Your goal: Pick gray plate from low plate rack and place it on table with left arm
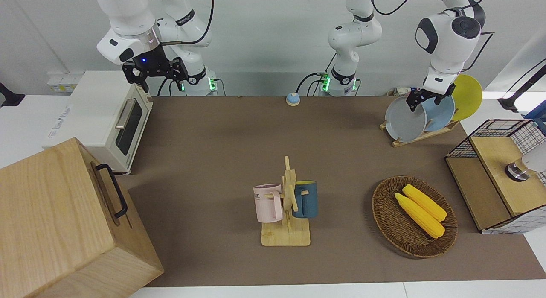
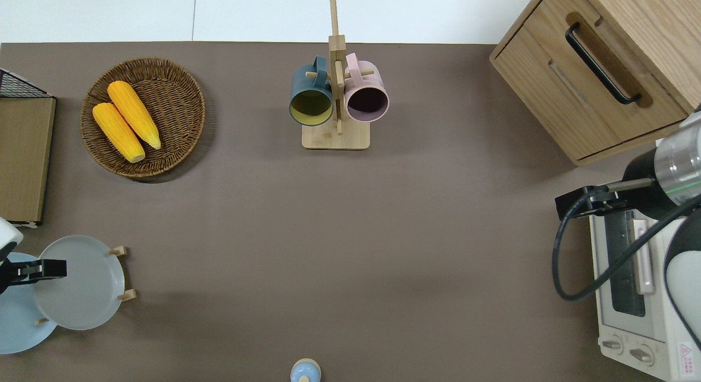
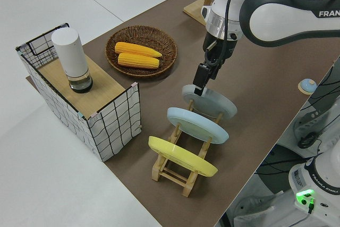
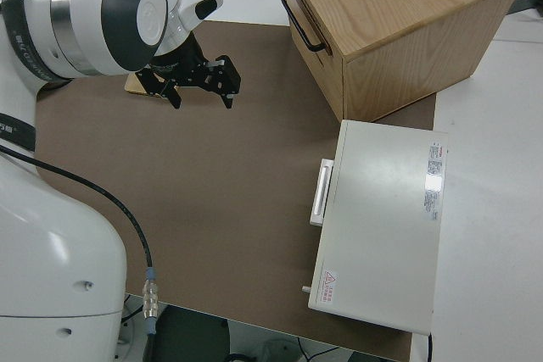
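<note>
On my brown table, the left arm reaches down to the low plate rack, where the gray plate leans in its slot. My left gripper straddles the plate's rim; I cannot tell whether it has clenched. Right arm parked.

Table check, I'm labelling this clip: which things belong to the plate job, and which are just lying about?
Job: gray plate, rack, table, left claw at the plate's rim.

Lying about: blue plate, yellow plate, basket with corn, mug tree, oven, parked right claw.
</note>
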Controlling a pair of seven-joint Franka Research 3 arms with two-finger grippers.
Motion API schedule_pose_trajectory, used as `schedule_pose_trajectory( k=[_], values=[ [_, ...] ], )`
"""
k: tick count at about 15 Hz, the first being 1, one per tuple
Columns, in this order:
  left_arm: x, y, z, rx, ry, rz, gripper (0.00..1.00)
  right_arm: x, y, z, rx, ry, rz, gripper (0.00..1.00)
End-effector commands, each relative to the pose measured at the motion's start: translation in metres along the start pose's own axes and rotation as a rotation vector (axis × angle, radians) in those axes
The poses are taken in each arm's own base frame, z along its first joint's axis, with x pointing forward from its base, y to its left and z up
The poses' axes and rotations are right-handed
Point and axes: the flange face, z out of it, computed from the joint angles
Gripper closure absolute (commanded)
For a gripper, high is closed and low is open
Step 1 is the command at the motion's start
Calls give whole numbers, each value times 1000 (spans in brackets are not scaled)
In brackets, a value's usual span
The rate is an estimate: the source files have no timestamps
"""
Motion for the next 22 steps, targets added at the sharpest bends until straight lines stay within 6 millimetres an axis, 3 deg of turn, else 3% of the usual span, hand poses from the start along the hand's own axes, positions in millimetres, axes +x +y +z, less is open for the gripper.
schedule_pose_trajectory(
  k=[1,4,10,13,19,22],
  values=[
    [-17,0,12,22,25,-38,13,-2,3,-3,-6,-1,17,17],
    [-19,0,19,79,23,-42,71,-2,2,-3,-6,-1,16,17],
    [-17,4,23,86,26,-101,753,-2,2,-3,-7,-3,16,17],
    [-15,4,23,85,30,-112,975,-2,2,-3,-7,-3,16,17],
    [-14,9,19,88,26,-98,1000,-3,2,-4,-7,0,16,17],
    [-12,8,4,101,18,-88,1000,-3,2,-4,-5,0,15,17]
  ],
)
